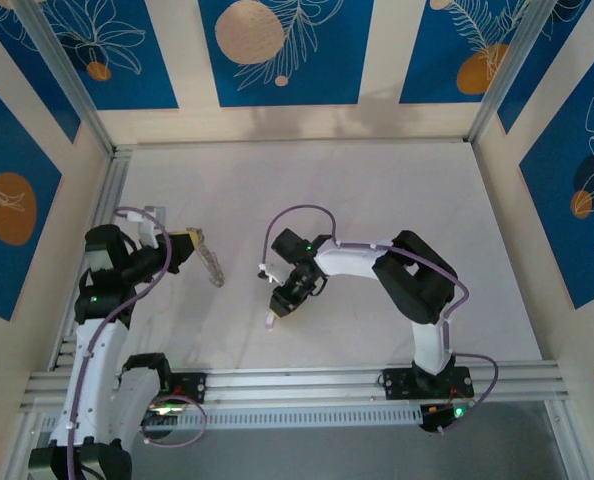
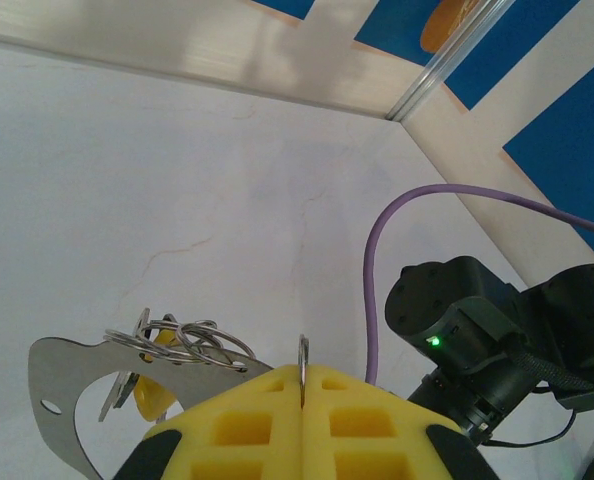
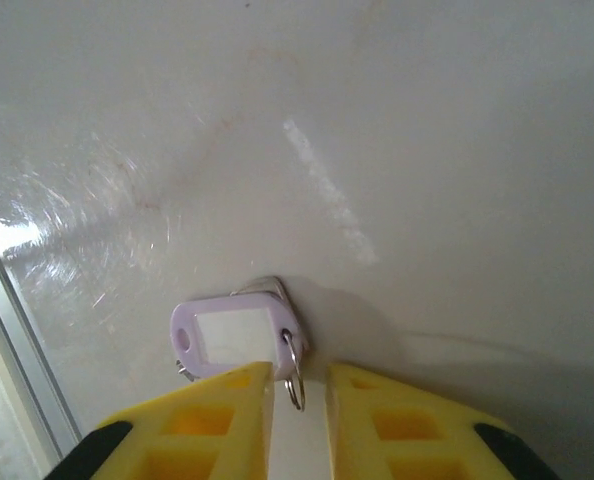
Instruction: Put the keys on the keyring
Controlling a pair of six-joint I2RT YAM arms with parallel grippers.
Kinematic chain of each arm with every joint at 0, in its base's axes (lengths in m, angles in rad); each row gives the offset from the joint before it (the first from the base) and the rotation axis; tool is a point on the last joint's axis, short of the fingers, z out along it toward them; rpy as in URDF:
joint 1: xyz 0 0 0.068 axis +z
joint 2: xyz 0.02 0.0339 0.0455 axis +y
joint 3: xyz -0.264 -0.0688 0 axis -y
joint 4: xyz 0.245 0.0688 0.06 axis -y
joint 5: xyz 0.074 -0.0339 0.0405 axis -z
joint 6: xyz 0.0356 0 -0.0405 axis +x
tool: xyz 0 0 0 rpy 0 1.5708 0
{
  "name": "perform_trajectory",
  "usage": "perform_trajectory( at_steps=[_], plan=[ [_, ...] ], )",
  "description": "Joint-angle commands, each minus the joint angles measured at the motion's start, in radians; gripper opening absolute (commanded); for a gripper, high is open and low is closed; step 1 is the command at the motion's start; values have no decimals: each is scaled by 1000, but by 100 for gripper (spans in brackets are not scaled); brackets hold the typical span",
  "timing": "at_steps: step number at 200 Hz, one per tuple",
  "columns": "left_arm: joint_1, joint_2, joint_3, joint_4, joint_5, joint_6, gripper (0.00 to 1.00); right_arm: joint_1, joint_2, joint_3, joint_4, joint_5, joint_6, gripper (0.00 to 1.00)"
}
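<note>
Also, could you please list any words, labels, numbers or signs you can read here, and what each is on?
None can be read.
The lilac key tag has a white label window that looks blank.
The metal plate is bare.
The blue wall panels carry only leaf and circle patterns.

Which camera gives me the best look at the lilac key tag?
Right wrist: the lilac key tag sits close and sharp, at the fingertips of the right gripper. Top external gives a tiny pale speck by that gripper.
</note>
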Motion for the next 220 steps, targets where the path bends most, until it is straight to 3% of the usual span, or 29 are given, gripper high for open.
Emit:
perform_trajectory(
  at_steps=[1,21,40,112,147,195,220],
  plan=[
    [14,-8,-4,45,33,-11,0,4,-10,-27,10,-27,10,18],
    [13,-8,-3,46,31,-12,0,4,-9,-26,24,-29,8,12],
    [15,-8,-4,43,31,-8,0,5,-11,-28,35,-32,-2,0],
    [14,-7,-1,45,33,-4,0,45,-263,-118,63,60,-117,0],
    [12,-20,-10,83,80,-22,0,56,-389,-61,-60,48,-160,0],
    [-26,-142,-80,404,245,-167,0,23,-533,174,-282,-119,-127,0],
    [-48,-147,-143,760,357,-366,0,18,-557,328,-376,-175,-100,0]
  ],
)
